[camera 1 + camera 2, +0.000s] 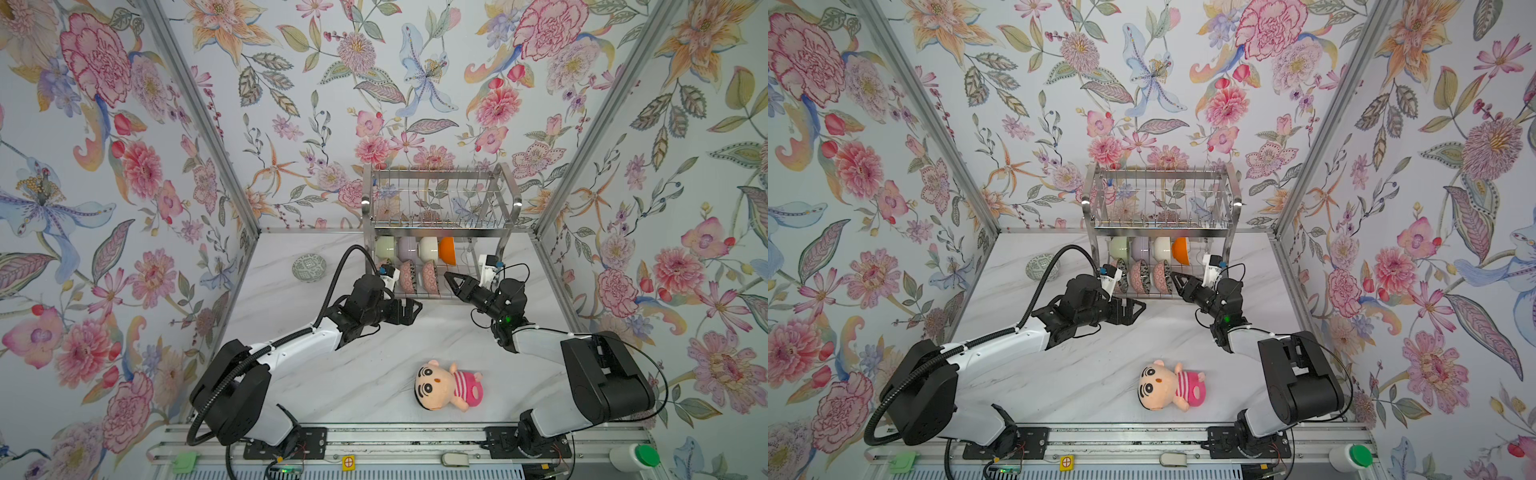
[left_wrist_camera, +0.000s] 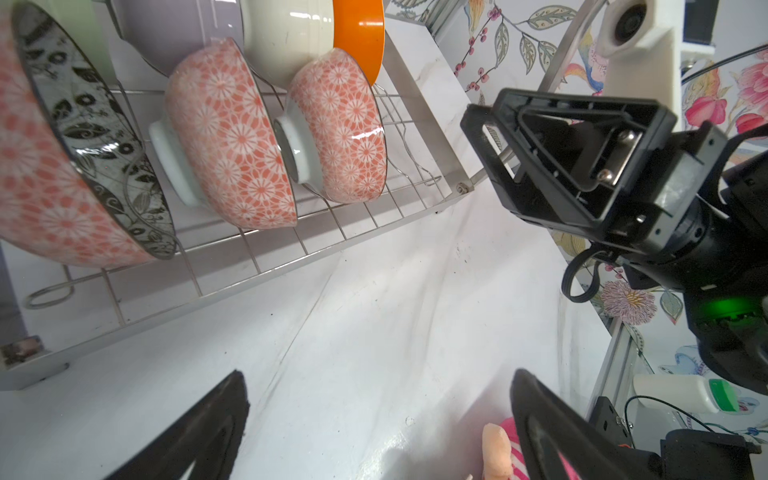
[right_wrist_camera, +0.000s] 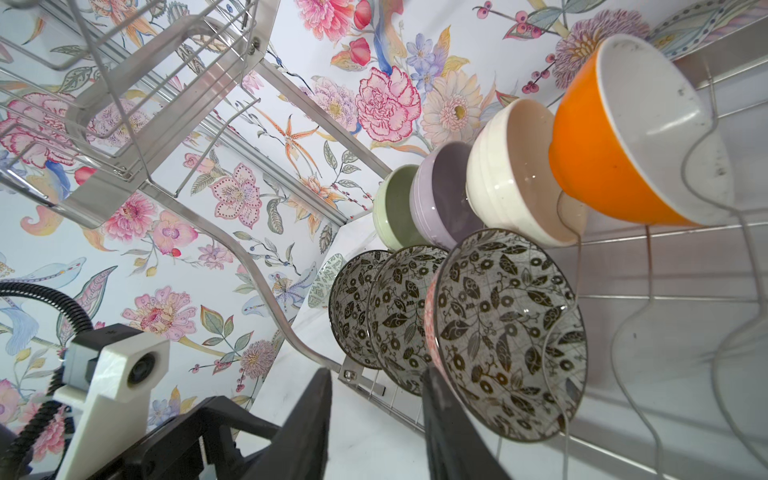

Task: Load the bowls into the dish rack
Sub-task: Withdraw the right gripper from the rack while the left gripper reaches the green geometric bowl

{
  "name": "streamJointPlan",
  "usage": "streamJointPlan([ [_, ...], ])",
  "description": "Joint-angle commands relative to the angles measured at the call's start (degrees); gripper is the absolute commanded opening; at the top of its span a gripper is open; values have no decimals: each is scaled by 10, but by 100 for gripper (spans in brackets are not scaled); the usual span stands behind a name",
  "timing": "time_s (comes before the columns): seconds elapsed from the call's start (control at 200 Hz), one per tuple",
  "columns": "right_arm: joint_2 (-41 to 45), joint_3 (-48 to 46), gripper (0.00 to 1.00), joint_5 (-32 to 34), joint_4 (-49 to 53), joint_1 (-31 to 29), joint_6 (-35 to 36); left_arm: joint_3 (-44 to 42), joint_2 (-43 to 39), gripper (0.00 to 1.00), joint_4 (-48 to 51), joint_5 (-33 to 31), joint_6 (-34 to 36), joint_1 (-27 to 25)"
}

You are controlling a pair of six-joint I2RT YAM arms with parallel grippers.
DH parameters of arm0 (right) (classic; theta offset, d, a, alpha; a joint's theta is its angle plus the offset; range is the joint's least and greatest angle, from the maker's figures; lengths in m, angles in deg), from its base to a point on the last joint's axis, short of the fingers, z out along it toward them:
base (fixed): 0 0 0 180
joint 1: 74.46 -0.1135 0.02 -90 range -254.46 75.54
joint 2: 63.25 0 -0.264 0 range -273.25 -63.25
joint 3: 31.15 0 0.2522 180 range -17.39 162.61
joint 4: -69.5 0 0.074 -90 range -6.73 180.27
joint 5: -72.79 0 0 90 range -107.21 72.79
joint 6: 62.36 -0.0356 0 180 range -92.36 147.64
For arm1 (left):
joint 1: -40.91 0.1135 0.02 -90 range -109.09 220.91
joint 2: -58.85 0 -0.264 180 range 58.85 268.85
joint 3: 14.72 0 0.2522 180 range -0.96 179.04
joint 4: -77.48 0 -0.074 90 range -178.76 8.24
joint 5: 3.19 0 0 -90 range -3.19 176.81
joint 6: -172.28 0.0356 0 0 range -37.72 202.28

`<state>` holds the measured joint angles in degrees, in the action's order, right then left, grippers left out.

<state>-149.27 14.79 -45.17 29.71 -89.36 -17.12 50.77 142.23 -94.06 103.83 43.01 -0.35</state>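
- Progress: seven of the eight bowls stand in the lower tier of the dish rack [image 1: 440, 208]. I see no bowl on its upper tier.
- Back row, beyond both hands: the pale green bowl [image 3: 392, 208], lavender bowl [image 3: 436, 199], cream bowl [image 3: 511, 174] and orange bowl [image 3: 615, 137] sit on edge, packed side by side.
- Front row, nearest the hands: three patterned bowls [image 2: 232, 137] stand on edge in the wire slots. Their dark leafy insides face the right hand and their pink flowered outsides face the left hand.
- Left to do, by my reading: the last bowl [image 1: 308, 267] lies on the tabletop [image 1: 374, 345], well out past the left hand and apart from the rack. It is pale greenish with a fine pattern. I cannot tell whether it sits mouth up or turned over.
- Right hand [image 1: 453, 281]: the fingers are parted a little with nothing between them. The tips are just short of the end patterned bowl [image 3: 507, 332], which looks seated in its slot.
- Left hand [image 1: 409, 311]: spread wide and empty, well above the tabletop just before the rack's front edge.
- A plush doll [image 1: 446, 384] lies behind both hands, toward the arm bases. It is not part of the job.
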Motion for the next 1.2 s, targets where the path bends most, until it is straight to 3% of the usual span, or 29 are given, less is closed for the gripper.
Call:
streamJointPlan([
  [0.0, 41, -3, 40, 7, 53, -1, 39, -17, -39, 99, 32, -40, 31, 3],
  [0.235, 127, 25, 45, 49, 195, -38, 139, -44, -109, 99, 88, -98, 59, 53],
  [0.46, 152, 90, 57, 117, 313, -129, 248, -71, -182, 100, 125, -133, 85, 151],
  [0.51, 144, 104, 64, 131, 325, -148, 261, -73, -192, 99, 132, -136, 91, 173],
  [0.566, 133, 118, 83, 140, 331, -168, 271, -74, -199, 99, 140, -138, 95, 200],
  [0.596, 124, 126, 100, 141, 336, -177, 276, -74, -201, 99, 146, -139, 96, 215],
  [0.721, 91, 169, 99, 166, 360, -218, 307, -88, -205, 99, 143, -135, 88, 278],
  [0.916, 39, 246, 99, 223, 408, -310, 371, -109, -180, 99, 107, -73, 41, 393],
  [1.196, -50, 371, 99, 296, 488, -383, 448, -108, -71, 99, 30, 35, -67, 508],
])
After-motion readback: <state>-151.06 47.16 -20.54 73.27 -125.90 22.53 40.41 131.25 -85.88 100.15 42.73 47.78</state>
